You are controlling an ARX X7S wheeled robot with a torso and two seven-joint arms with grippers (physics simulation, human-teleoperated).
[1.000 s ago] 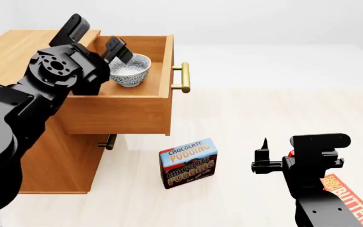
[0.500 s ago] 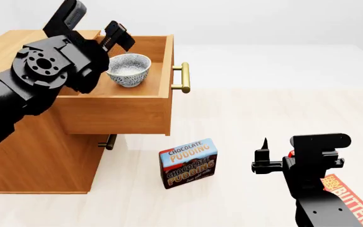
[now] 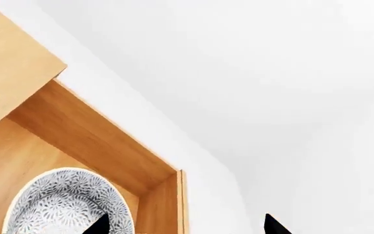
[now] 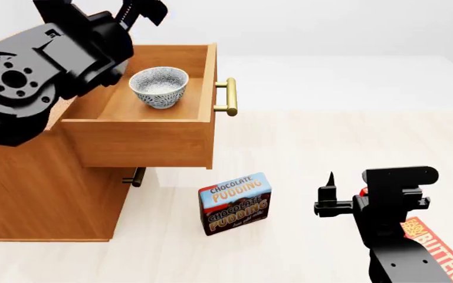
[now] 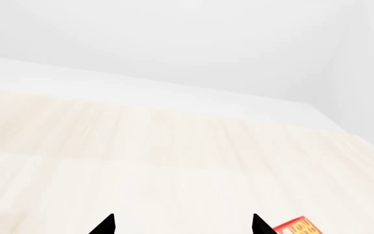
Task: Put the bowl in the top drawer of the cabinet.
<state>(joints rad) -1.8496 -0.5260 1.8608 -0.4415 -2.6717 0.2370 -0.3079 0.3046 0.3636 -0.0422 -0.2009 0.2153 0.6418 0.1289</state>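
Note:
The bowl [image 4: 158, 87], white with a grey-blue speckled pattern, stands upright inside the pulled-out top drawer [image 4: 144, 141] of the light-brown cabinet [image 4: 45, 188]. My left gripper [image 4: 141, 10] hangs open above and behind the bowl, touching nothing. In the left wrist view the bowl [image 3: 64, 202] lies in the drawer's corner [image 3: 154, 170], below my open left gripper [image 3: 185, 226]. My right gripper [image 4: 329, 197] stays low over the floor at the right, open and empty; the right wrist view shows this gripper [image 5: 181, 225] with only floor between its tips.
The drawer's brass handle [image 4: 228, 97] sticks out to the right. The lower drawer's handle [image 4: 136, 175] shows beneath the open drawer. A chocolate pudding box [image 4: 236, 203] stands on the floor in front of the cabinet. A butter box [image 4: 439, 247] lies by my right arm.
My left gripper has lifted up and back from the bowl's rim, leaving the bowl standing in the drawer. The right arm has not moved.

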